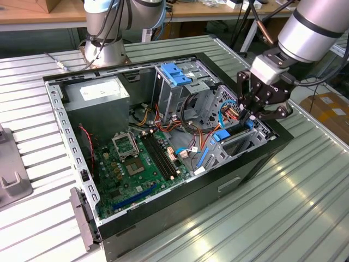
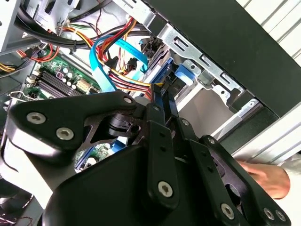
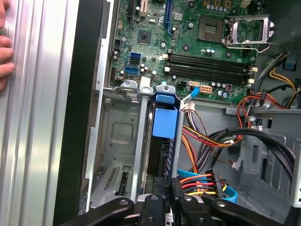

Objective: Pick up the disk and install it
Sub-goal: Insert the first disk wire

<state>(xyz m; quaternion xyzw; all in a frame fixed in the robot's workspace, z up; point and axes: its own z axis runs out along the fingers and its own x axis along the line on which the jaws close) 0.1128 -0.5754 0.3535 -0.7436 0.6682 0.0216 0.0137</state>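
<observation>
disk (image 3: pixel 164 123) in bay (image 3: pixel 120 136), gripper (image 3: pixel 164 192) clamping its end

"Was there any room beside the bay?"

"Hardly. The disk (image 3: pixel 164 125) filled the slot between the metal bay rails (image 3: pixel 141 141), with the tool (image 3: pixel 170 193) clamped on its end. Cables (image 3: pixel 200 181) crowded one side; the black case wall (image 3: pixel 87 117) closed the other."

"Was anywhere open?"

"Above the motherboard (image 1: pixel 136 158). Outside the wall, a person's hand (image 3: pixel 5 52) rested on the table (image 3: pixel 42 117)."

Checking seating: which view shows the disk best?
First wrist view: the disk stands edge-on in its bay, blue end tab clear. Second wrist view and exterior view: the gripper hides most of it.
</observation>
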